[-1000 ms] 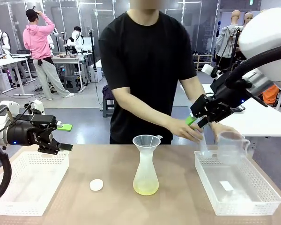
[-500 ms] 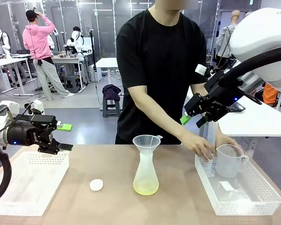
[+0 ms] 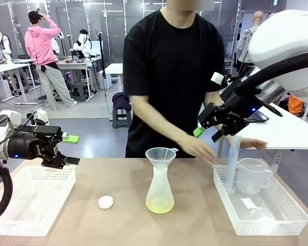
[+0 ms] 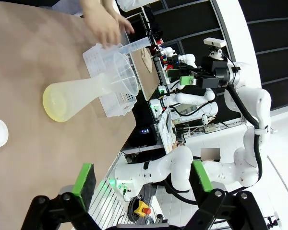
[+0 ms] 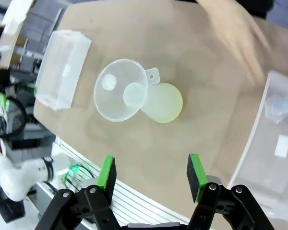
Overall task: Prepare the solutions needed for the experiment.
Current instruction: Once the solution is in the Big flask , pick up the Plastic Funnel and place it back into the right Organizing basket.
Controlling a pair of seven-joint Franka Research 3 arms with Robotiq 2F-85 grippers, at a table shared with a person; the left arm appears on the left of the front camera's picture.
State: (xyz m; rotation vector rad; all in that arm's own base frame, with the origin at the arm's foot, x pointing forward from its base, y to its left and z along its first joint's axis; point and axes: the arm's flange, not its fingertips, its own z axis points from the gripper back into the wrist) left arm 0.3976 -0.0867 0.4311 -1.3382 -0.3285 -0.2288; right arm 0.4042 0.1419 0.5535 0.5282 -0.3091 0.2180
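The solutions show as a little pale yellow-green liquid (image 3: 159,206) in the bottom of a frosted conical flask (image 3: 159,188) at the table's middle, with a clear funnel (image 3: 160,153) sitting in its neck. The flask (image 4: 89,91) and the liquid (image 5: 164,103) under the funnel (image 5: 118,91) also appear in both wrist views. My left gripper (image 3: 72,149) hovers open over the left basket, fingers apart (image 4: 143,178) and holding nothing. My right gripper (image 3: 208,134) hangs open high above the table's right side, nothing between its pads (image 5: 151,172).
A white basket (image 3: 292,212) at the right holds a tall graduated cylinder (image 3: 231,164) and a clear measuring jug (image 3: 252,176). Another white basket (image 3: 33,197) sits at the left. A small white disc (image 3: 106,202) lies left of the flask. The person's hand (image 3: 200,148) hovers to the right of the funnel.
The person set the cylinder and the jug down in the right basket and let go of them. My right gripper drifted a little left. The left arm stayed still.
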